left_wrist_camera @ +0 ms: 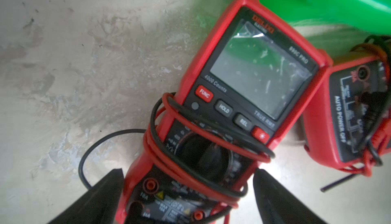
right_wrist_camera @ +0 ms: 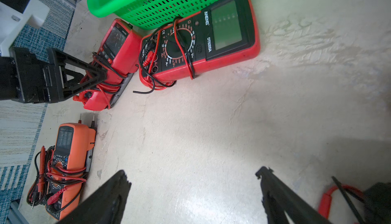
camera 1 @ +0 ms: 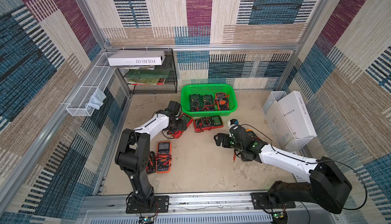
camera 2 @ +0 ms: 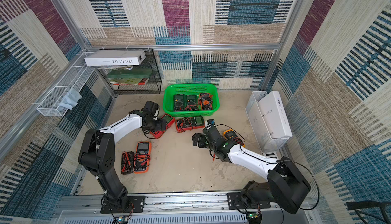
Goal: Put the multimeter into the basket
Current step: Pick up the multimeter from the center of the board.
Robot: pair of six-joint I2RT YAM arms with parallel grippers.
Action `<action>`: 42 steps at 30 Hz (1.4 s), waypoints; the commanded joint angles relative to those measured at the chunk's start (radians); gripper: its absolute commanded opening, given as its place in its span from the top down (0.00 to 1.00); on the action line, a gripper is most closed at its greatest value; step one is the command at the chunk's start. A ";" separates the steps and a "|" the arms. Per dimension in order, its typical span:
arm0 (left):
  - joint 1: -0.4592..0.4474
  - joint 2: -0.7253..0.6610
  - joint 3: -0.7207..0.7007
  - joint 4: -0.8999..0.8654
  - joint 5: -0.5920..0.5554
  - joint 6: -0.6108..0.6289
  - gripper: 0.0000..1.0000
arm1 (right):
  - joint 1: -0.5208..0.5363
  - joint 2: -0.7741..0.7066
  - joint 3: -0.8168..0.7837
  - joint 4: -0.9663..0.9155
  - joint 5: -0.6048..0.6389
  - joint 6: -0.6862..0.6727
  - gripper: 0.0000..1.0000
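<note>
The red multimeter (left_wrist_camera: 243,81) has a red rubber case round a black face. Its big grey-green screen is scuffed and reflective, and the face is marked "890C PRO", "4000 Counts" and "TRUE RMS". Under the screen sit a red FUNC button, dark HOLD and REL keys and a red light key, then a black dial and red sockets at the foot. Red and black leads (left_wrist_camera: 152,146) are wound around its middle, across the dial.

It is on the tabletop (camera 1: 201,170), towards the far edge on the left arm's side, just off the near left corner of the basket (camera 1: 211,113) and outside it. The left gripper (left_wrist_camera: 188,172) stands wide, one finger on each side of the meter's foot. Whether the pads touch the case I cannot tell.

A second red meter (camera 1: 208,123) lies just beside it, along the basket's near wall. The green slotted basket sits at the middle of the far edge and holds three meters (camera 1: 207,102). The right gripper (right_wrist_camera: 193,172) is spread wide over bare tabletop, holding nothing. An orange meter (camera 1: 163,156) lies towards the near left corner.
</note>
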 commanded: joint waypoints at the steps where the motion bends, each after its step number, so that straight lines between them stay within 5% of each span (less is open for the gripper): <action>1: -0.002 -0.009 -0.023 0.003 0.113 -0.013 0.00 | 0.000 0.001 0.010 0.012 0.002 -0.011 0.01; 8: -0.004 -0.043 -0.076 0.019 0.166 -0.035 0.00 | 0.001 0.010 0.006 0.018 0.002 -0.012 0.00; 31: -0.050 0.127 0.011 0.003 -0.010 -0.060 0.03 | 0.001 0.010 0.028 -0.004 0.007 -0.022 0.00; 36: -0.049 0.121 -0.025 0.035 0.002 -0.078 0.24 | 0.002 -0.001 0.034 -0.012 0.004 -0.024 0.00; 42: -0.050 0.073 -0.065 0.049 0.020 -0.099 0.68 | 0.003 0.001 0.049 -0.012 -0.027 -0.034 0.00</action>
